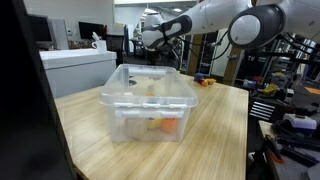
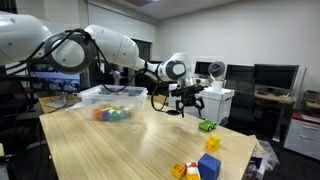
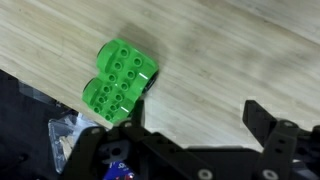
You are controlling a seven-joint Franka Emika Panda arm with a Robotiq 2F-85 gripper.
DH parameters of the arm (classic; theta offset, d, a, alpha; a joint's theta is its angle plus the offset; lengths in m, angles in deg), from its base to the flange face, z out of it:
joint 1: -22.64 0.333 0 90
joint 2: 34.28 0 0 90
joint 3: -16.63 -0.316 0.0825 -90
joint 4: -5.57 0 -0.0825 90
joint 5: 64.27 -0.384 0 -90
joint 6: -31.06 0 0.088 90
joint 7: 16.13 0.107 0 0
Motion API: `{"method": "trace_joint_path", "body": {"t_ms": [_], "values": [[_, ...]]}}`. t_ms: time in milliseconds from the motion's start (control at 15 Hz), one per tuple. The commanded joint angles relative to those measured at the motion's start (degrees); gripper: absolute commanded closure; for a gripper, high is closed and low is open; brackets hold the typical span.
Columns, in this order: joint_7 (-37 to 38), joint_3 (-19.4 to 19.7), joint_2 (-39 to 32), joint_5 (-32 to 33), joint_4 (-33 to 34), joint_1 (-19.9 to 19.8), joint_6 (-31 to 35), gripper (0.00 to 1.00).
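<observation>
The green block (image 3: 118,82) is bright, glossy green; the table (image 3: 220,50) under it pale wood grain; the gripper (image 3: 195,128) black; near the green block, some yellow blocks (image 2: 212,143), 1 blue block (image 2: 208,166)

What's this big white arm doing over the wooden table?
A robot arm is reaching out over the table with its gripper open and holding nothing. It hovers close to a green toy block that lies near the table's edge, and the wrist view shows the block off to one side of the gripper, not touched. A clear plastic bin farther back holds several coloured blocks. A blue block and some yellow blocks lie loose on the table.
</observation>
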Motion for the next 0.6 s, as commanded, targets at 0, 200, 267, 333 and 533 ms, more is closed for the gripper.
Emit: {"method": "trace_joint_path", "body": {"t_ms": [0,200,267,333,533], "values": [[5.68,1.34,0.54,0.01,-0.64,0.12,1.21,0.00],[9.94,2.86,-0.09,0.39,-0.07,-0.14,1.46,0.00],[11.46,3.73,-0.50,0.62,0.34,-0.28,1.64,0.00],[13.12,4.54,-0.90,0.72,0.76,-0.53,1.64,0.00],[14.64,5.85,-3.13,0.32,2.58,-2.06,1.49,0.00]]}}
